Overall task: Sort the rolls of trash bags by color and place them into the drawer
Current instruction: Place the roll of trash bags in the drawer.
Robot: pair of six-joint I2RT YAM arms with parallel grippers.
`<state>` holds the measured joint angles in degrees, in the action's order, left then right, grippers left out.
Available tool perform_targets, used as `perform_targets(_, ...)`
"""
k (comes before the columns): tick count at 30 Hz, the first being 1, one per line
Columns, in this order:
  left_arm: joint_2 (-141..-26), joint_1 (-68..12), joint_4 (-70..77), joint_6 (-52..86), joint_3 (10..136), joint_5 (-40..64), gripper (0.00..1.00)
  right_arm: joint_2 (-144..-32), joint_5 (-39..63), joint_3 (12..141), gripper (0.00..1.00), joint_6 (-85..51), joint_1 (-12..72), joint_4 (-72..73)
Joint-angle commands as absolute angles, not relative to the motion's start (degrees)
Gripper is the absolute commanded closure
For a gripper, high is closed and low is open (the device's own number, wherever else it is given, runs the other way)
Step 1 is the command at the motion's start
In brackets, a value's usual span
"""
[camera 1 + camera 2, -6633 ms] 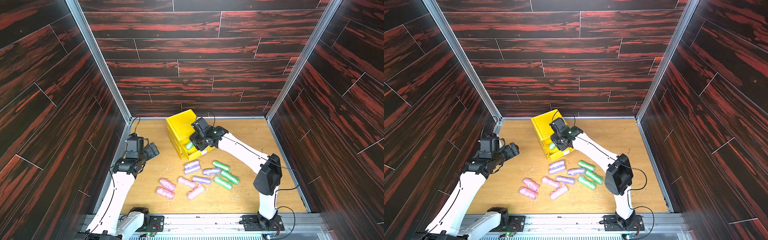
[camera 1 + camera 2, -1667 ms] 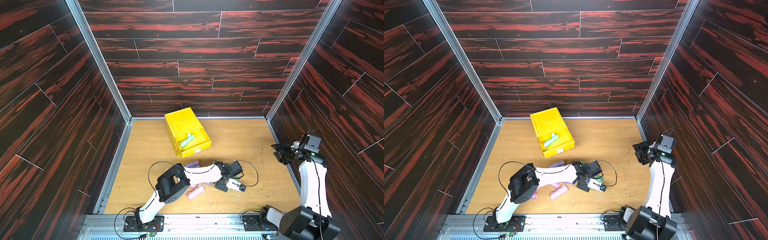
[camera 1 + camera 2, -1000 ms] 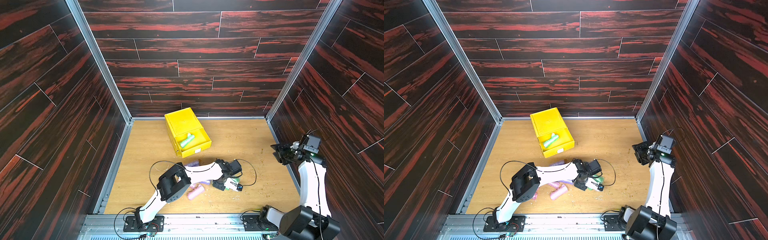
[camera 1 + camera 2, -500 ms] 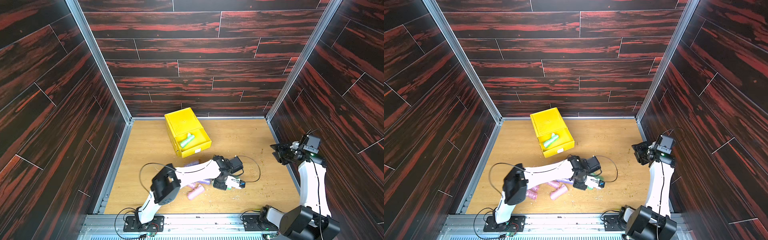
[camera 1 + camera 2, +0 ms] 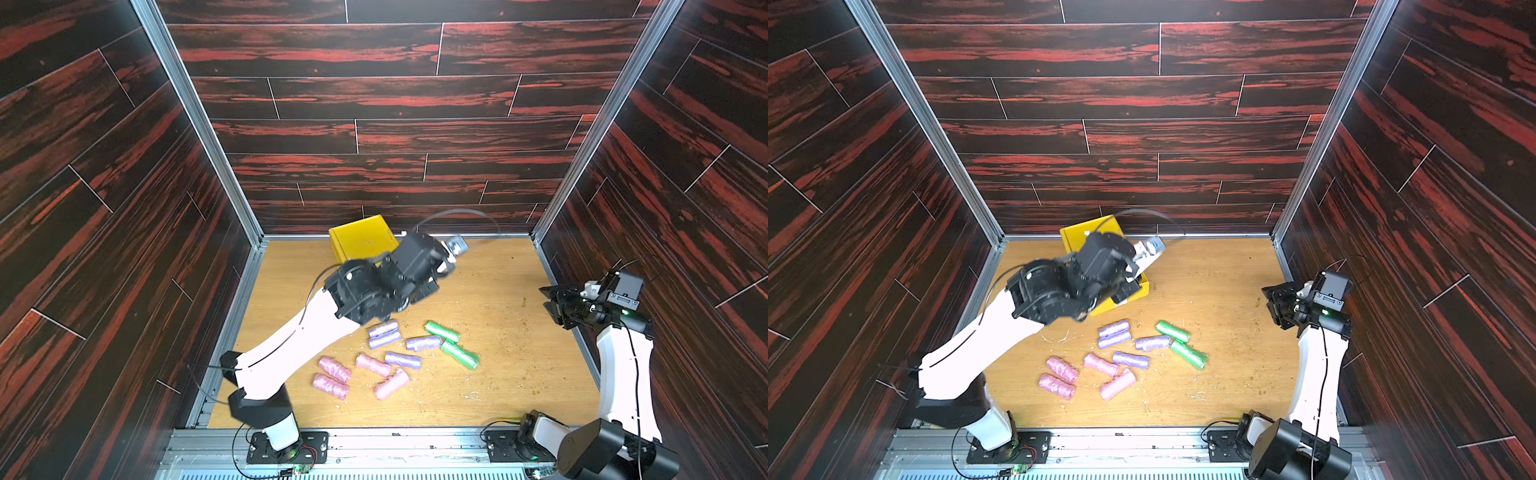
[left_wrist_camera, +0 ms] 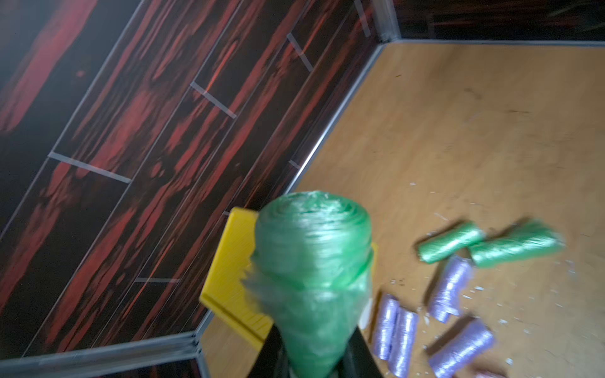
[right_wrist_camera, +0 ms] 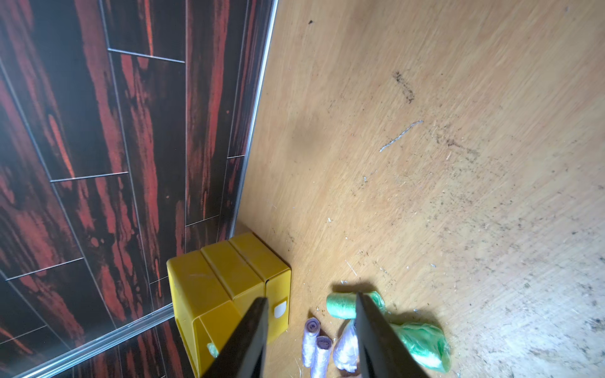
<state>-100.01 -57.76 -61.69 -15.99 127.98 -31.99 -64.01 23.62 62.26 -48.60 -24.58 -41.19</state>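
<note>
Left gripper [image 6: 314,355] clamped on a green roll [image 6: 312,255], up over the yellow drawer chest [image 5: 360,241] at the back. Pink rolls [image 5: 334,370], purple rolls [image 5: 384,334] and loose green rolls [image 5: 459,354] lie mid-table [image 5: 498,374]. Right gripper [image 7: 311,299] hovers near the right wall, jaws apart.

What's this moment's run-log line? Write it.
left hand shut on green roll, by drawer | right hand open, empty | ten rolls on table
</note>
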Motion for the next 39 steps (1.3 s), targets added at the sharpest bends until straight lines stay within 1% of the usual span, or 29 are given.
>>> perform_targets(1, -104.58, -53.95, -72.33, -10.54, 129.60, -34.32, 1.00, -62.63, 24.97, 61.06, 0.53, -48.96, -24.06, -40.87)
perform_targets(6, -111.42, -48.43, -77.34, -6.34, 135.14, -31.04, 1.00, -61.88, 25.57, 60.35, 0.52, -49.22, -23.10, -40.53)
perform_targets(12, -118.64, -45.06, -81.55, -3.88, 137.63, -27.78, 1.00, -61.39, 25.95, 59.31, 0.52, -48.97, -22.67, -40.24)
perform_targets(18, -121.26, -43.17, -83.78, -2.80, 136.55, -22.76, 1.00, -61.30, 25.95, 58.45, 0.52, -48.96, -22.36, -39.55)
perform_targets(23, -121.13, -41.97, -84.43, -2.75, 134.85, -14.93, 1.00, -61.66, 25.86, 58.11, 0.52, -49.00, -22.15, -39.02)
perform_targets(26, -121.38, -41.16, -84.71, -2.83, 134.13, -11.96, 0.92, -61.62, 25.84, 57.66, 0.52, -48.96, -22.09, -38.62)
perform_targets(30, -122.50, -39.87, -84.87, -2.98, 133.75, -8.99, 0.90, -61.90, 25.98, 57.39, 0.52, -48.84, -22.11, -38.43)
perform_targets(35, -124.17, -39.29, -85.10, -4.20, 133.95, -8.96, 0.88, -62.19, 26.01, 57.57, 0.52, -48.81, -22.11, -38.40)
perform_targets(39, -125.27, -38.68, -85.34, -4.76, 134.18, -8.79, 0.83, -62.31, 25.97, 57.74, 0.52, -48.76, -22.08, -38.38)
